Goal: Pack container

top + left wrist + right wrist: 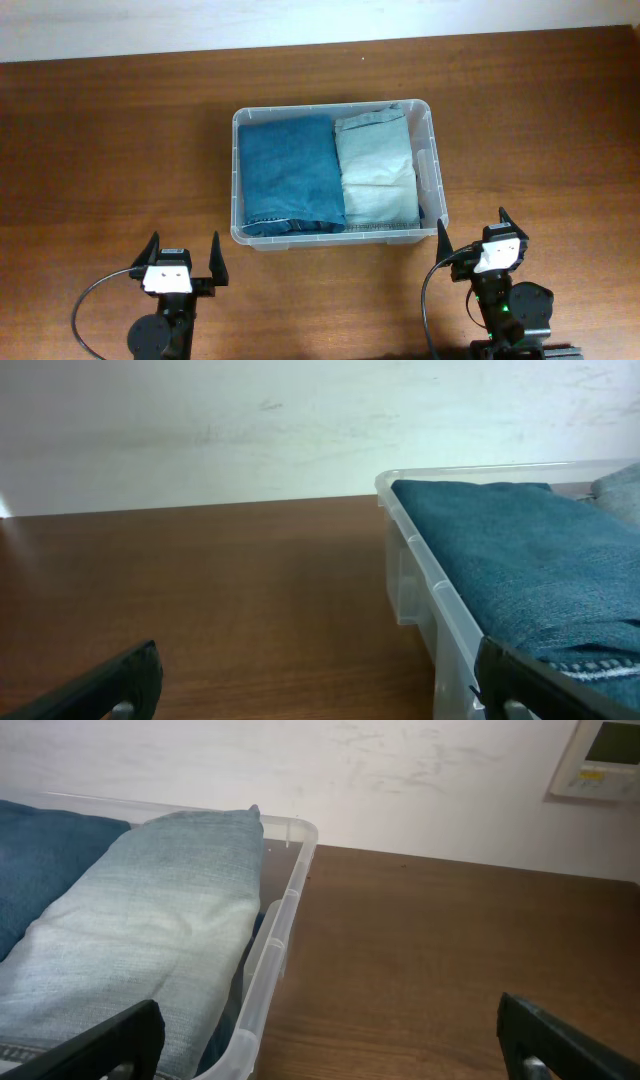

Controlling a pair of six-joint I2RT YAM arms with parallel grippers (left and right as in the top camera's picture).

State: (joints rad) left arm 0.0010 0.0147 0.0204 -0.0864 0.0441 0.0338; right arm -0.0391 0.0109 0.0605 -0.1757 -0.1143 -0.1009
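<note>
While wide and empty, left gripper (185,248), right gripper (473,226); one container (437,170), two folded jeans (288,172).

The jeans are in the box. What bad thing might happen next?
The right pincer is open and sits very near the front corner of the box, so if it swings forward it might bump the box and slide it. The light jeans seem to puff up above the rim, so they might snag a pincer passing over.
</note>
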